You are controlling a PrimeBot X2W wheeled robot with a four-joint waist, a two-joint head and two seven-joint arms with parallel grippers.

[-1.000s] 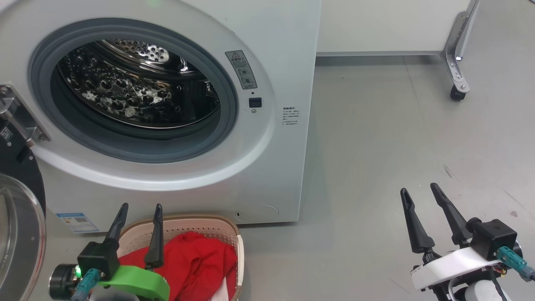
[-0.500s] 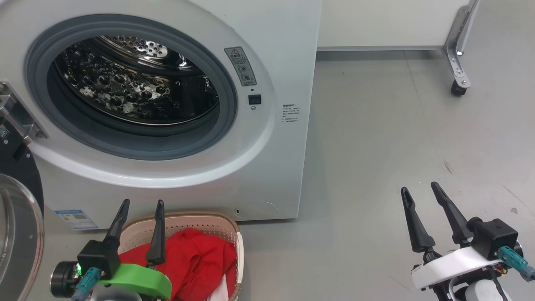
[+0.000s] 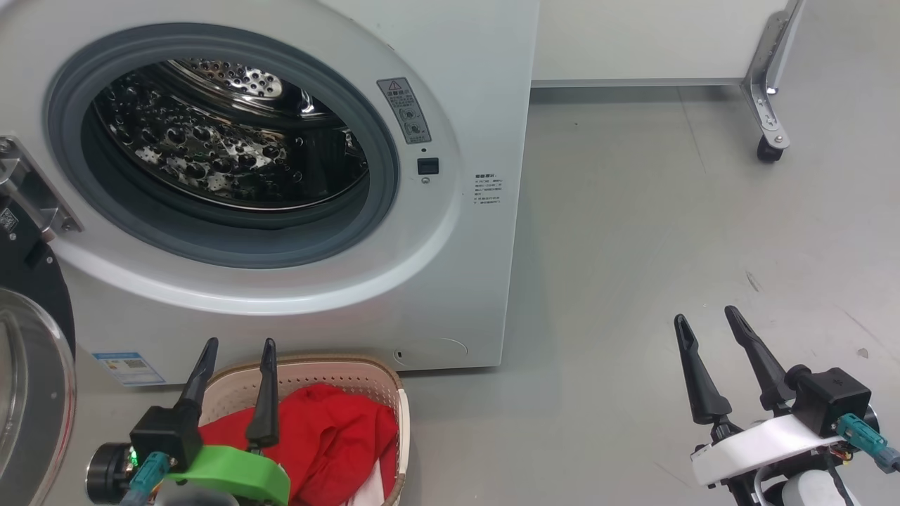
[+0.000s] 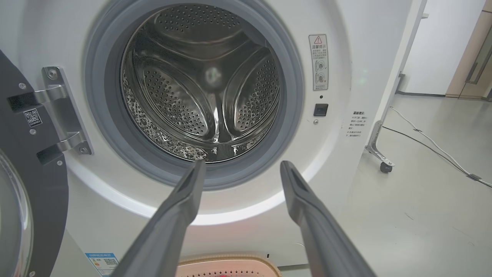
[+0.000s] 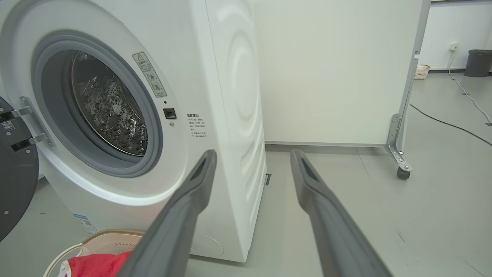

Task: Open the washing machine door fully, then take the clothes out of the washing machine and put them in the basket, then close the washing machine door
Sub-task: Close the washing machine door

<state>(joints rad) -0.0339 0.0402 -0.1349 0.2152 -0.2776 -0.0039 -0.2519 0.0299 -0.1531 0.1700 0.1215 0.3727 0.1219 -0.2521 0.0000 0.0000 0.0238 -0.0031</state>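
The white washing machine (image 3: pixel 450 281) stands with its round port uncovered, and its steel drum (image 4: pixel 203 88) holds no clothes that I can see. The washing machine door (image 3: pixel 28 393) hangs swung out at the far left, black rim and glass bowl facing me. On the floor in front sits the cream basket (image 3: pixel 309 371) with the red clothes (image 3: pixel 330 436) piled inside. My left gripper (image 3: pixel 239 348) hovers open just above the basket's near left side, fingers pointing at the port (image 4: pixel 242 165). My right gripper (image 3: pixel 705 316) is open over bare floor to the machine's right.
A white panel on a metal leg with a castor (image 3: pixel 768 151) stands behind and right of the machine. Cables (image 4: pixel 430 144) run across the grey floor at the right. A dark bin (image 5: pixel 477 62) sits far back.
The head view has shifted slightly, so the machine sits a little higher in the picture. Both grippers stay open in the same places.
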